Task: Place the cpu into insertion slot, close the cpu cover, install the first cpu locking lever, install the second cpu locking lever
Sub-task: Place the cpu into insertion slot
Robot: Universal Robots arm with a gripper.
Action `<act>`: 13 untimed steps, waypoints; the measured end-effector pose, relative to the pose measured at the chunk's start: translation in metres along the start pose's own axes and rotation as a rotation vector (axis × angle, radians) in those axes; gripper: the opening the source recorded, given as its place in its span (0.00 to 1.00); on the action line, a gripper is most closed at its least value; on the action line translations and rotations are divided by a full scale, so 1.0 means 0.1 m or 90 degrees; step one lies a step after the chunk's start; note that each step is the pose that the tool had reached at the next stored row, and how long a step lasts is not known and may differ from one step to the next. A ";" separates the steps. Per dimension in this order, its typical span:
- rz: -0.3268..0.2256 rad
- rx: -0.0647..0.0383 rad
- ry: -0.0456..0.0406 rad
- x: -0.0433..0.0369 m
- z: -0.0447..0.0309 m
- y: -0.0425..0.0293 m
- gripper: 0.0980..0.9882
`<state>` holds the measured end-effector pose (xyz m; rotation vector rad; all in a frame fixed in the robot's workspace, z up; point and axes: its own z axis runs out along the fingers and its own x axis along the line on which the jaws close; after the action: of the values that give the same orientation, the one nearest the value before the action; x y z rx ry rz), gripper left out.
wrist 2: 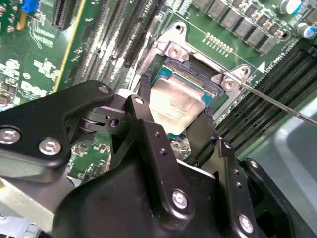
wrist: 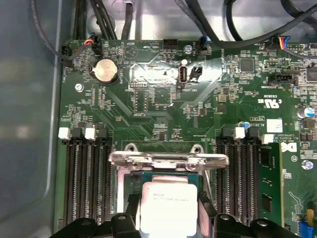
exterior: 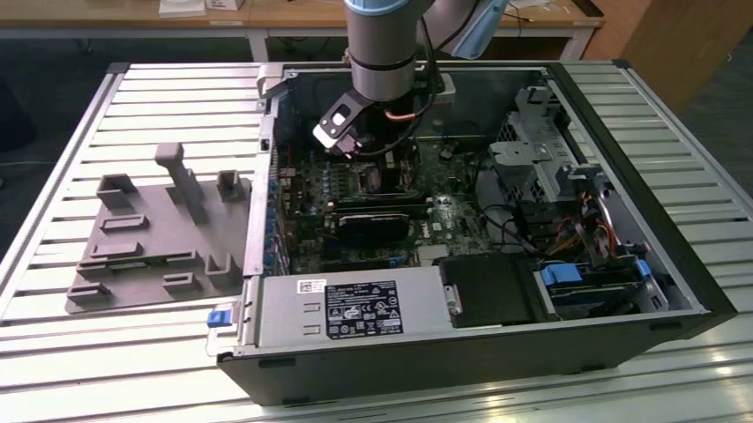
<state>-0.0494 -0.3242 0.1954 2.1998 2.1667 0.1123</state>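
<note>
**Chip over the socket, cover and levers not yet done**

Here is the arm, deep inside the open computer case [exterior: 659, 264], with the gripper [wrist 2: 174, 118] low over the green circuit board [wrist: 148, 99]. Its black fingers [wrist 2: 143, 116] are drawn in narrow, one against each side of the chip [wrist 2: 173, 101], so it looks to be holding it. The pale silver face shows between them in both wrist views.

The chip sits squarely over the socket [wrist 2: 198, 74], whose dark frame peeks out just beyond its far edge. I cannot tell whether it is fully seated or a touch above.

The cover [wrist: 168, 159] is up. It shows as a bright metal strip standing at the far edge of the socket, not folded over the chip. A thin lever [wrist 2: 277, 101] angles out to one side and hooks nothing.

So by my reading step one is in hand and close to finished. The cover is not closed and neither lever is locked.
</note>
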 end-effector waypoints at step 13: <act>-0.010 0.000 0.0106 -0.011 -0.001 -0.006 0.50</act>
<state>-0.0500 -0.3253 0.1954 2.1889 2.1918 0.1310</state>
